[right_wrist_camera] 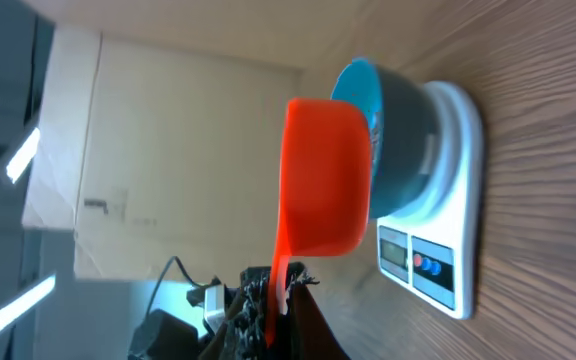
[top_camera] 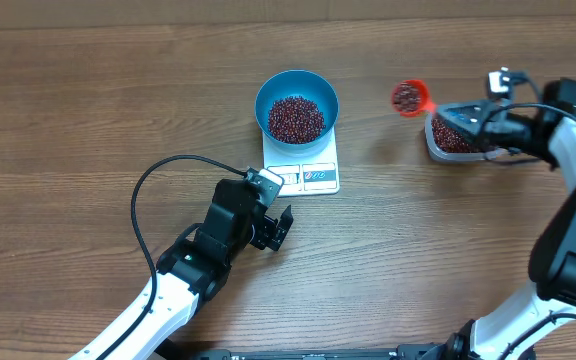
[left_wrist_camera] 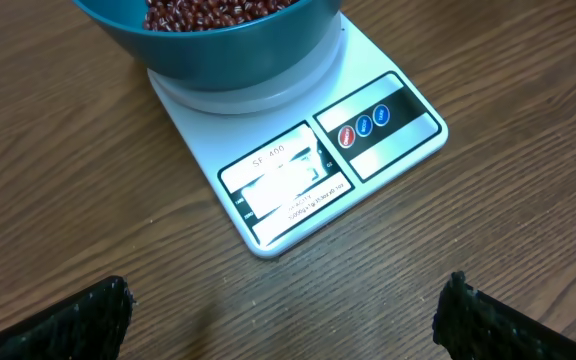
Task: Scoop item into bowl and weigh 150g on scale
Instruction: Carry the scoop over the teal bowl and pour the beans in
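Bowl (top_camera: 261,105) of beans (top_camera: 296,118) on scale (top_camera: 303,177), ahead of left gripper (top_camera: 276,228), jaws wide. Right gripper (top_camera: 460,116) clamps bean-filled scoop (top_camera: 422,92); bean container (top_camera: 450,146) beneath.

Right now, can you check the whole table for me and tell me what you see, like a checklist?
Surface: brown wooden table.
Job's things: blue bowl sits on the white scale and holds beans. An orange scoop with beans in it is in the air between the bowl and a clear container, which also holds beans.
Clutter: nothing seen.
Grippers: left gripper has its fingers wide open and empty, near the scale. Right gripper has its fingers shut on the scoop handle.
Cables: black cable loops over the table by the left arm.
Surroundings: cardboard panel behind the table.
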Robot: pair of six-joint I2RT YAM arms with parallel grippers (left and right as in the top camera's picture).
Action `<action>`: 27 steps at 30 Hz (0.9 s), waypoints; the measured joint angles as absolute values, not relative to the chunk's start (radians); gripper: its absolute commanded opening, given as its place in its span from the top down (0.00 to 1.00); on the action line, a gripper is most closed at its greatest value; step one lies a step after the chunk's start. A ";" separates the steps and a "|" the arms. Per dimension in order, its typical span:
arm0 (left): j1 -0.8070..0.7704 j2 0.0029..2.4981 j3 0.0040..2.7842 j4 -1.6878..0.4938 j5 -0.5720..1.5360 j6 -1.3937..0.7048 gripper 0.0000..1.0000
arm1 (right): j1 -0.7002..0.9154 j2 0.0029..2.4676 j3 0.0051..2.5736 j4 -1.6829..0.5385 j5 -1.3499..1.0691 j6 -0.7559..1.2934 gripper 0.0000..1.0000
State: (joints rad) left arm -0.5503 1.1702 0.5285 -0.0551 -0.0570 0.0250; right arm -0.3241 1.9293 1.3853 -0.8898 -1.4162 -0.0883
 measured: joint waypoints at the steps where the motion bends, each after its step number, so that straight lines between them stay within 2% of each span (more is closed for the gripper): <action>1: -0.550 1.170 0.529 -0.055 -0.057 0.025 0.01 | -0.302 1.929 1.385 -0.870 -1.415 -0.068 0.96; 8: -0.550 1.170 0.529 -0.055 -0.057 0.025 0.00 | -0.122 1.929 1.422 -0.735 -1.324 0.123 0.96; 15: -0.550 1.170 0.529 -0.055 -0.057 0.025 0.01 | 0.027 1.929 1.530 -0.720 -1.163 0.231 0.96; 20: -0.550 1.170 0.529 -0.055 -0.057 0.025 0.00 | 0.125 1.929 1.627 -0.778 -0.984 0.266 0.96; 27: -0.550 1.170 0.529 -0.055 -0.057 0.025 0.00 | 0.262 1.929 1.822 -0.957 -0.611 0.238 0.96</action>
